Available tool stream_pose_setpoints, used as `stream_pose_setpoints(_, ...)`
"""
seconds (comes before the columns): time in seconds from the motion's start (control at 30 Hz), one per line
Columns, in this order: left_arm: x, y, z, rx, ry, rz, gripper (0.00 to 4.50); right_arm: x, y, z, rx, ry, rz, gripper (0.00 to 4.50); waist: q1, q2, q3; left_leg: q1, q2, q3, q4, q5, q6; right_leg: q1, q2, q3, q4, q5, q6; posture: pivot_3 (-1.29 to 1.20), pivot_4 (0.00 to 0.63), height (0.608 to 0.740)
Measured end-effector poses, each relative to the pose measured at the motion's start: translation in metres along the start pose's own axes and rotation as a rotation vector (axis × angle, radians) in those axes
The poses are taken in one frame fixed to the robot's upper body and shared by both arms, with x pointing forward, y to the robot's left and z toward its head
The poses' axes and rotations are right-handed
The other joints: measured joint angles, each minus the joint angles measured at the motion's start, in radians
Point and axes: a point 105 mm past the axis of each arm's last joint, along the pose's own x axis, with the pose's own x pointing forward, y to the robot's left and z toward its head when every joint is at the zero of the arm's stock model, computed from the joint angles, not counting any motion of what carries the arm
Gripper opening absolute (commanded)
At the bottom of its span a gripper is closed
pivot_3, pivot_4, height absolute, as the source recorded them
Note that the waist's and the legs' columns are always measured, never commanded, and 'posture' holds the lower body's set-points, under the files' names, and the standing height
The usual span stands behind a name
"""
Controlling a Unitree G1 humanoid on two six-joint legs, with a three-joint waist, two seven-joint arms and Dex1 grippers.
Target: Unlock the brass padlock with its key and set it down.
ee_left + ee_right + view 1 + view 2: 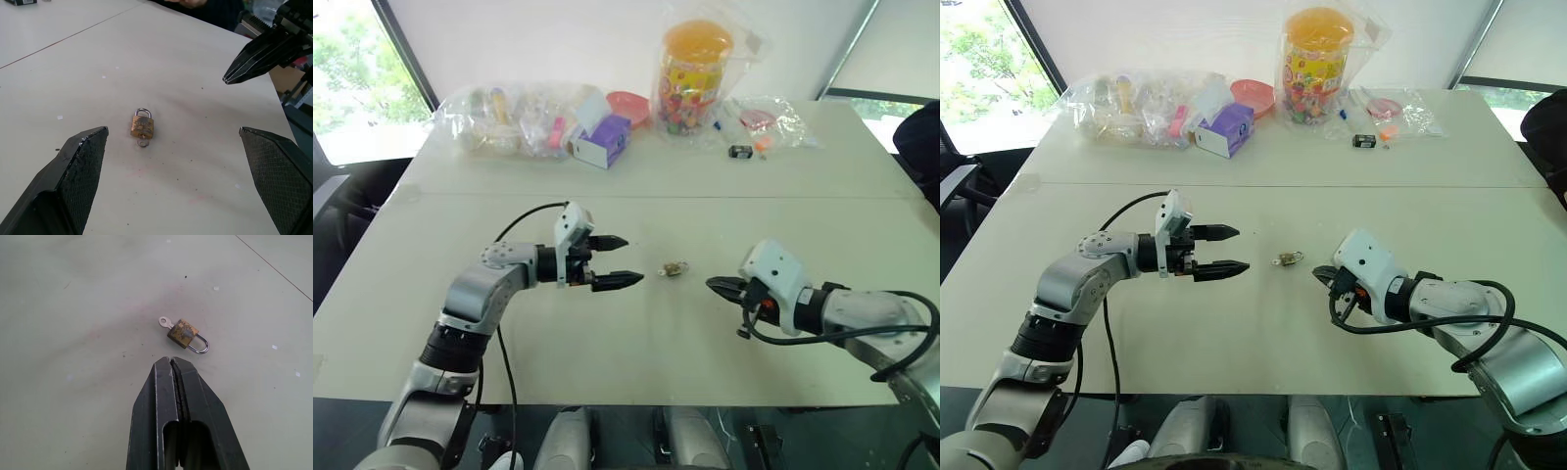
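Brass padlock (674,267) flat on desk (636,323), mid-way btwn both end effectors, touching neither. Small silvery key (166,322) stuck in lock's base, ring end lying on desk; shackle (199,345) looks seated in body. Left end effector (620,260) wide open, nothing held, fingers aimed toward padlock from robot's left. Right end effector (713,284) fully closed, fingers pressed together, empty, tip near padlock on robot's right. Bagged clutter & candy jar (691,76) along far desk edge.
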Motion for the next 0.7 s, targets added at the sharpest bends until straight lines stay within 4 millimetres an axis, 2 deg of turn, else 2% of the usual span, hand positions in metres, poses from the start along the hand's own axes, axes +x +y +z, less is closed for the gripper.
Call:
stream_pose_setpoints(0.5, 0.003, -0.005, -0.002, 0.026, 0.026, -0.057, 4.47, 0.021, -0.021, -0.002, -0.073, -0.008, 0.035, 0.00, -0.001, 0.000, 0.000, 0.000, 0.000, 0.000, 0.000, 0.000, 0.000, 0.000, 0.000, 0.000, 0.000, 0.000, 0.000, 0.00, 0.150, 0.735)
stream_pose_setpoints(0.6, 0.004, -0.005, -0.002, 0.029, 0.024, -0.062, 4.50, 0.028, -0.025, 0.001, -0.107, -0.012, 0.069, 0.82, -0.002, 0.000, 0.000, 0.000, 0.000, 0.000, 0.000, 0.000, 0.000, 0.000, 0.000, 0.000, 0.000, 0.000, 0.000, 0.00, 0.150, 0.735)
stream_pose_setpoints(0.7, 0.006, -0.006, -0.002, 0.037, 0.025, -0.065, 4.50, 0.039, -0.032, 0.005, -0.159, -0.013, 0.117, 2.22, -0.003, 0.000, 0.000, 0.000, 0.000, 0.001, 0.000, 0.000, 0.000, 0.000, 0.000, 0.000, 0.000, 0.000, 0.000, 0.00, 0.150, 0.735)
